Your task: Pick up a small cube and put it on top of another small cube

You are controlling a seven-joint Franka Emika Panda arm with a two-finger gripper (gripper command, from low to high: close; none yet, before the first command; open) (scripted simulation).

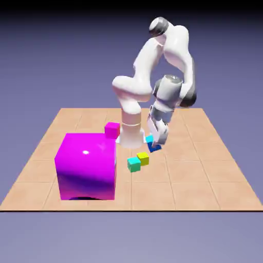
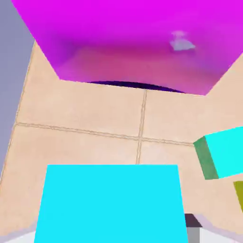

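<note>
Blue small cube [image 1: 152,144], bright with cyan-lit faces, sits between the closed fingers of the gripper [image 1: 155,141], which clamp it from either side; it appears raised just above the tiled table [image 1: 205,169], though the gap beneath it cannot be judged with certainty. In the hand view the same cube [image 2: 110,203] fills the lower middle as a broad cyan face, hiding most of the fingers; only one grey fingertip [image 2: 191,227] shows at its right edge. Teal-green small cube [image 1: 134,164] rests on the table toward the camera from the held cube, touching or just beside a yellow small cube [image 1: 143,158] on the exterior view's right. In the hand view the teal-green cube [image 2: 222,156] appears at the right edge, with a sliver of the yellow cube [image 2: 238,193] below it. Big magenta cube [image 1: 86,165] stands on the exterior view's left, well apart from the small cubes. Small pink-magenta cube [image 1: 112,130] lies behind it, near the robot's base [image 1: 130,134]. White arm [image 1: 164,61] arches over the table, the hand tilted downward.
</note>
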